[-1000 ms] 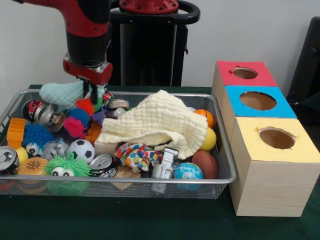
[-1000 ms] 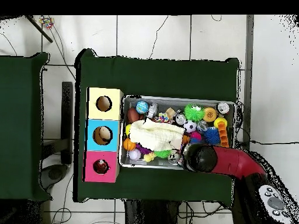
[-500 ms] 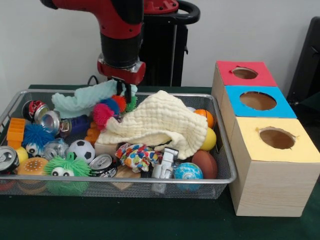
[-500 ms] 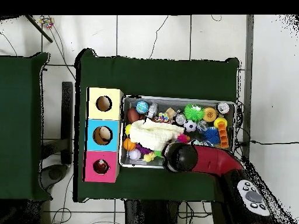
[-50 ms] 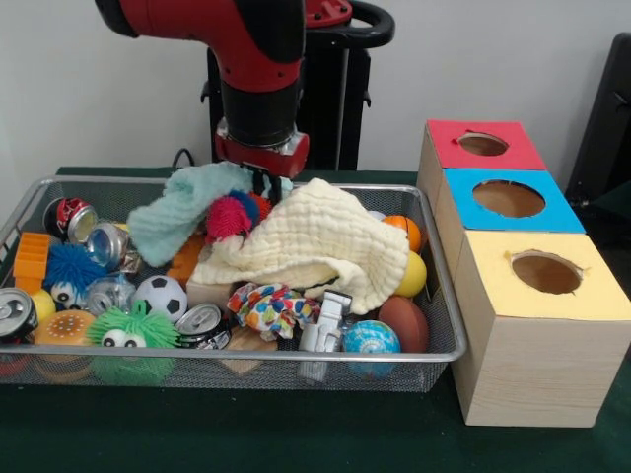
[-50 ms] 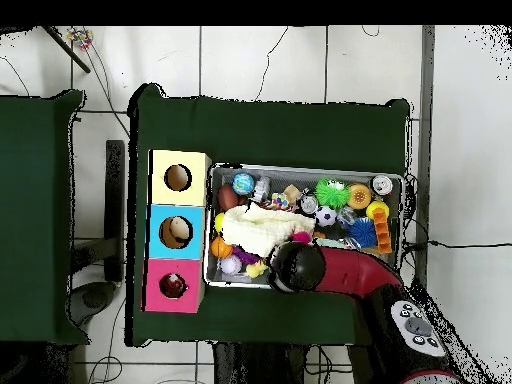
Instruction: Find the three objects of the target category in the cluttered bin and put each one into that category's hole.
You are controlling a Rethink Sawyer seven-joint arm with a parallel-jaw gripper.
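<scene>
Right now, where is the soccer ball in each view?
Front view: the soccer ball is in the near left part of the bin, just behind the green fuzzy toy.
Overhead view: the soccer ball is right of the bin's middle, just below the green fuzzy toy.
Shared landmark: the green fuzzy toy.

A dark green cloth (image 5: 296,434) is spread over the table. A white tiled floor (image 6: 300,60) is seen around it, and a second green-covered table (image 6: 35,200) is placed close alongside.

Plain white wall (image 5: 89,108); white tiled floor (image 6: 260,60); green-covered table (image 6: 270,125).
</scene>
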